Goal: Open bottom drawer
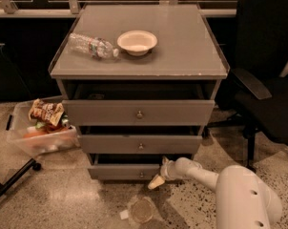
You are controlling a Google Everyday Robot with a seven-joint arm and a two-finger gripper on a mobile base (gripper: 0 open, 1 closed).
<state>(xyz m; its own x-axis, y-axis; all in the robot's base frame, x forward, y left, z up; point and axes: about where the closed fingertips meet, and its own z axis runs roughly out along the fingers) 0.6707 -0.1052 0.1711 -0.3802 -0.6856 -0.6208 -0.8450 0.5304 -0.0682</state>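
The bottom drawer [120, 171] is the lowest and shortest grey front of the cabinet, with a small round knob [140, 174] at its centre. It stands slightly out, with a dark gap above its front. My gripper [156, 181] is at the end of the white arm [201, 173], which reaches in from the lower right. It sits right in front of the drawer's front panel, just right of the knob and a little below it. It does not touch the knob.
The middle drawer [140, 143] and top drawer [139, 112] are also slightly out. A plastic bottle [91, 46] and a white bowl [137, 42] lie on the cabinet top. A clear bin of snacks [39, 130] stands on the left, a black office chair [265, 89] on the right, and a round lid [143, 210] on the floor.
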